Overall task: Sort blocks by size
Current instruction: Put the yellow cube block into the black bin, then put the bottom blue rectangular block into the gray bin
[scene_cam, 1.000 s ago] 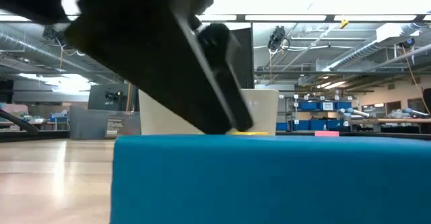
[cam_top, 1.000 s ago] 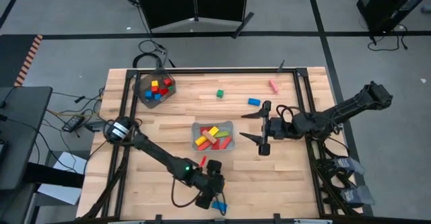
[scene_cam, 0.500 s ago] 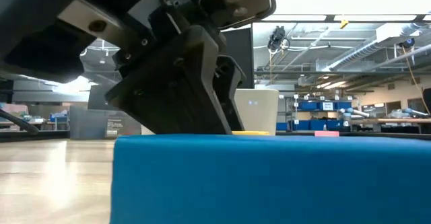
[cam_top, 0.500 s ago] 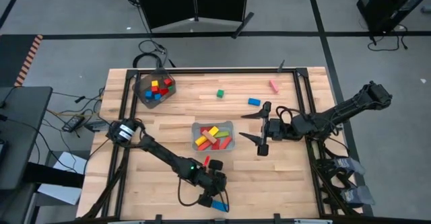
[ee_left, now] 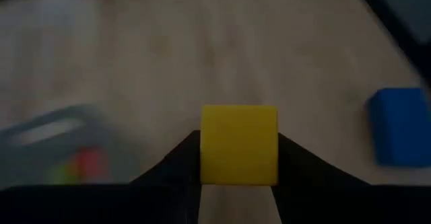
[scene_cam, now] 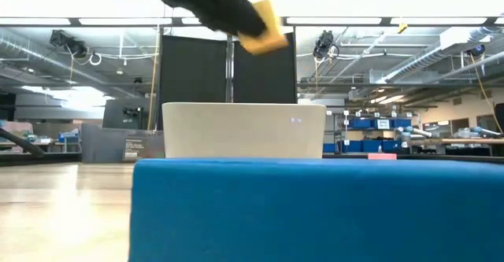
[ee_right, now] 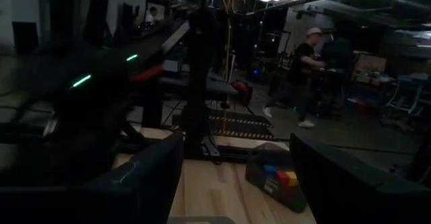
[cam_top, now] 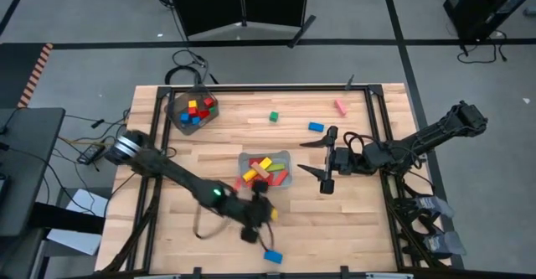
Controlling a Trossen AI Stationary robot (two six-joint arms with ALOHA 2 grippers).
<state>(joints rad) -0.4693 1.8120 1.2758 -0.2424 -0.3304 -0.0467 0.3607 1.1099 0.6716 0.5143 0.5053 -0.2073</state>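
A yellow cube (ee_left: 239, 153) is up in the air between the fingers of my left gripper (cam_top: 266, 216), which is shut on it. This is over the near middle of the table, between the clear tray (cam_top: 285, 157) and a blue block (cam_top: 272, 256) lying by the near edge. In the low view the cube (scene_cam: 264, 24) hangs above the tray (scene_cam: 244, 132). The tray holds red, yellow and green bars. My right gripper (cam_top: 306, 157) hovers open, right of the tray, nothing between its fingers. My left gripper pinches the yellow cube by two opposite side faces (ee_left: 204, 158) between its two fingers, at their free ends. The fingers slant down from the table's left. The cube is lifted clear of the table and is a little tilted in the low view.
A dark bowl (cam_top: 193, 111) with several small cubes stands at the far left. A green block (cam_top: 273, 116), a blue one (cam_top: 316, 126) and a pink one (cam_top: 340, 106) lie loose at the far side. People stand in the room beyond.
My left gripper, which was down beside the blue block at the near edge, has taken hold of the yellow cube. It has risen with the cube and drawn back toward the tray. The cube is now clear of the table; the blue block has stayed put.
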